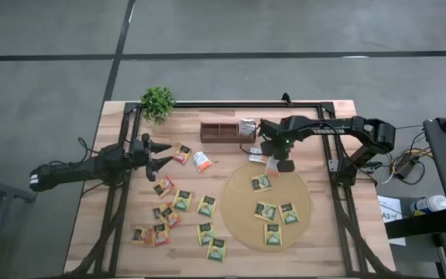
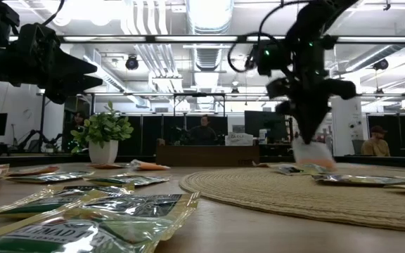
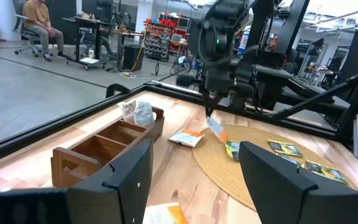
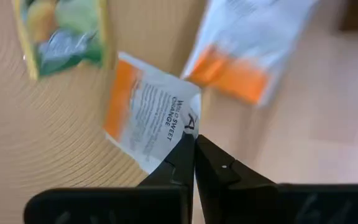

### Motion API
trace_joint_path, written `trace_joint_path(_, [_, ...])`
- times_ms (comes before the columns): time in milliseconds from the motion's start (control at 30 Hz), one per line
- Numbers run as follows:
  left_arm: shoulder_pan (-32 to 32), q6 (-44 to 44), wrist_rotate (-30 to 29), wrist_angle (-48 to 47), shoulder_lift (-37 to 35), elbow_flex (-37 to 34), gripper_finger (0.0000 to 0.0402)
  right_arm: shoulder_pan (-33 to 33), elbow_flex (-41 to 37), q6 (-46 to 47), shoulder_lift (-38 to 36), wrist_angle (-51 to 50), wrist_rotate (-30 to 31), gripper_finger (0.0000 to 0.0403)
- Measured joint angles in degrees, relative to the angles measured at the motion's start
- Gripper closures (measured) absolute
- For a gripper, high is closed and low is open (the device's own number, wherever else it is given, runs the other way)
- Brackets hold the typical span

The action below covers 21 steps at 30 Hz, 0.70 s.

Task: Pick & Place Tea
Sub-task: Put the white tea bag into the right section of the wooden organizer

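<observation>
The right claw (image 4: 194,144) is clenched on the corner of a white-and-orange tea sachet (image 4: 149,117), holding it just above the round mat's (image 1: 242,221) edge nearest the wooden tray (image 1: 219,130). The left claw (image 1: 163,153) hangs released, well away from the mat.

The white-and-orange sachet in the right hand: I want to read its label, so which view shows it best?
The right wrist view: the white-and-orange sachet sits near the middle of the picture, print legible, pinched at its corner by the right hand. The left wrist view shows it dangling small, the low view blurred, the high view mostly hidden under the arm.
</observation>
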Motion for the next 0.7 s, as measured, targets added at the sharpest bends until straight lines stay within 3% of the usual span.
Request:
trace_joint_path(400, [0.0, 0.0, -0.01, 0.0, 0.0, 0.0, 0.0168, -0.08, 14.1, -0.92, 1.01, 0.13, 13.38, 0.0395])
trace_joint_path(700, [0.0, 0.0, -0.01, 0.0, 0.0, 0.0, 0.0168, -0.57, 22.2, -0.79, 6.59, 0.02, 16.3, 0.0395])
